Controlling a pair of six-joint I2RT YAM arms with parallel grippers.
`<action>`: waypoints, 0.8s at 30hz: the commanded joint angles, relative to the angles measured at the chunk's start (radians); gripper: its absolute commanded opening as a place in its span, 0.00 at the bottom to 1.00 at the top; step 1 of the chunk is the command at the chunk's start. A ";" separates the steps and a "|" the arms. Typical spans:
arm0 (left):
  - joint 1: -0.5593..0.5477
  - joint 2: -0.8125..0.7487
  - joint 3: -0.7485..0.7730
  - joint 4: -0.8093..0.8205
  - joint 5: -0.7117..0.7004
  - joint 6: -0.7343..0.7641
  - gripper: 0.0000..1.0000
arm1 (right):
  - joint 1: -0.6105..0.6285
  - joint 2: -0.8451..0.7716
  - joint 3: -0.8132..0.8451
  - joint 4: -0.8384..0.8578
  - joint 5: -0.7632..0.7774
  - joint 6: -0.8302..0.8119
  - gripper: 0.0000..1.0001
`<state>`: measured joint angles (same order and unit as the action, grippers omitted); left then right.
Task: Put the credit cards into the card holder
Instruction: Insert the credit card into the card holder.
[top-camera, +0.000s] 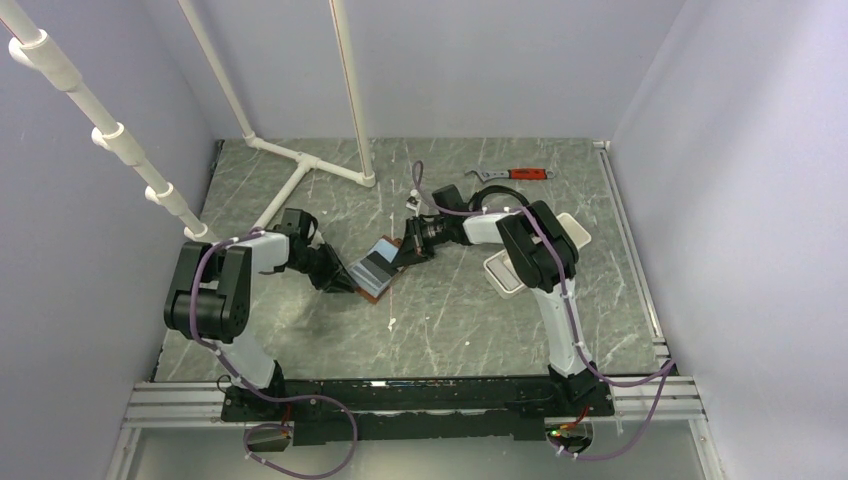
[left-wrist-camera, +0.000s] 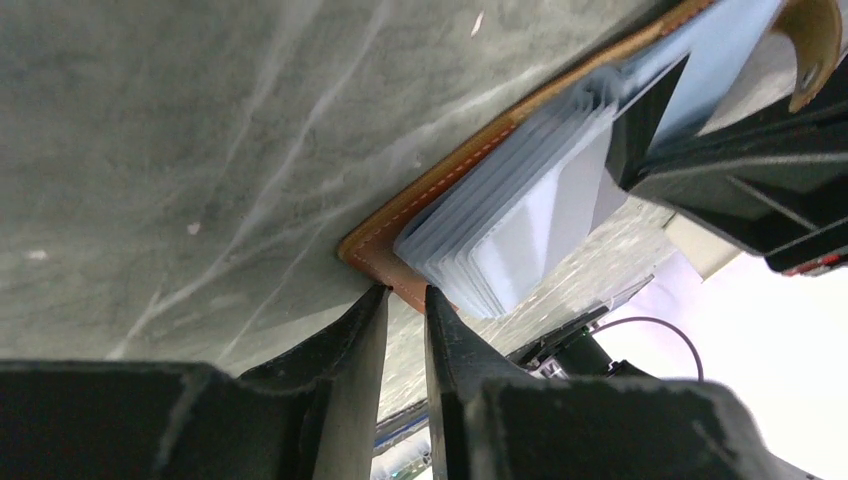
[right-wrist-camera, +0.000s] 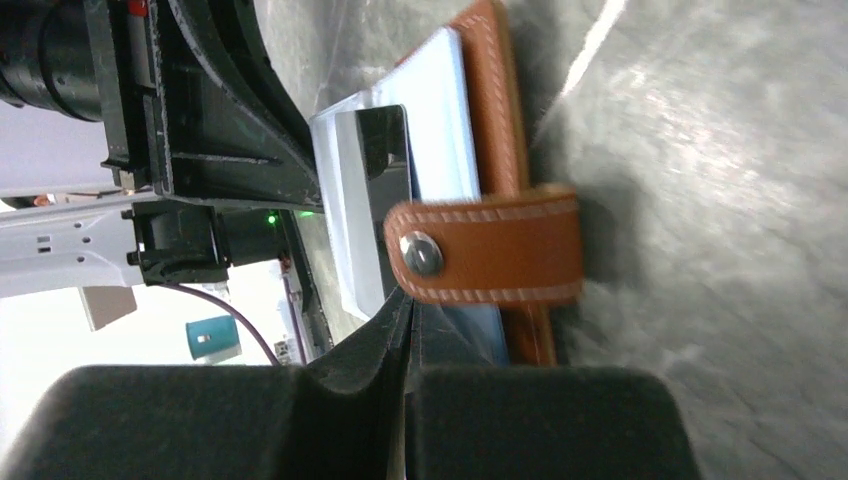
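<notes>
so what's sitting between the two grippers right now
The card holder with the credit cards on it, top view; left gripper and right gripper at opposite edges.

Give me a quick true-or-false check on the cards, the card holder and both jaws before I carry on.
1. The credit cards lie loose on the table. False: the credit cards sit fanned inside the open card holder.
2. The right jaws are shut. True.
3. The card holder's tab is snapped closed. False: the tab hangs free with its stud showing.
4. A red-handled wrench lies on the far side of the table. True.
5. The left jaws stand at a corner of the card holder. True.
</notes>
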<state>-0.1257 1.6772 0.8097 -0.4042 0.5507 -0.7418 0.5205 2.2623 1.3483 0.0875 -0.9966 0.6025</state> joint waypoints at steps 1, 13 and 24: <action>0.006 0.038 0.052 0.003 -0.058 0.026 0.26 | 0.026 -0.027 0.059 -0.048 -0.001 -0.066 0.00; 0.044 0.063 0.103 -0.024 -0.107 0.060 0.25 | 0.094 -0.053 -0.015 0.132 0.072 0.123 0.00; 0.123 -0.161 0.061 -0.196 -0.209 0.102 0.51 | 0.148 -0.255 0.015 -0.160 0.397 0.098 0.32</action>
<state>-0.0093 1.6314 0.8783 -0.5087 0.4129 -0.6647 0.6579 2.1605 1.2743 0.1413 -0.7910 0.7776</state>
